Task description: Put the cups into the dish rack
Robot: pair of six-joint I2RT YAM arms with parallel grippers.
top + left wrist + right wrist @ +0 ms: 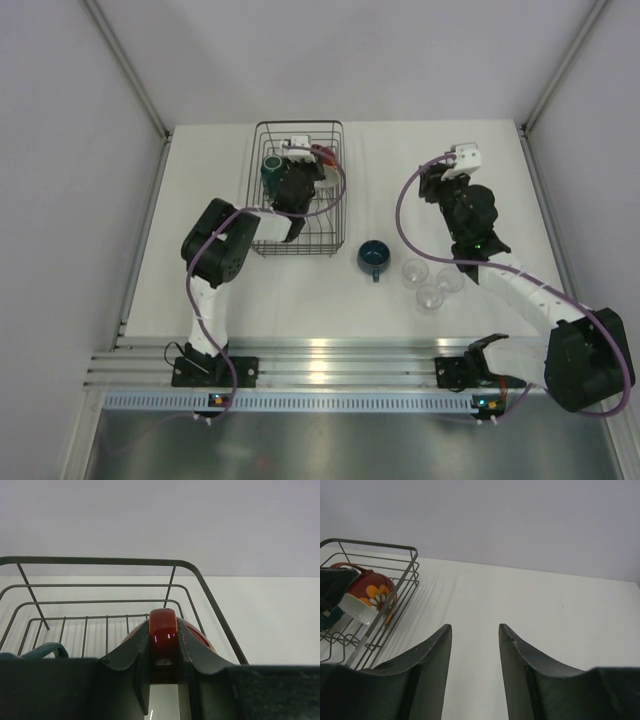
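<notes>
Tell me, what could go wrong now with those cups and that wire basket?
1. The left gripper pinches the red cup only by its handle, tilted inside the basket; it might swivel or slip onto the wires.
2. The teal mug sits close by and could get bumped.
3. The three small glasses stand bunched on the table; grabbing one may topple another.

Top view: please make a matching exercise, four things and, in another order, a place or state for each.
1 red cup
2 dark-blue cup
3 clear glasses
4 right hand

A open, empty
B inside the dish rack, held by the left hand
C alone, just right of the dish rack
D group of three

Pairs: 1-B, 2-C, 3-D, 4-A
</notes>
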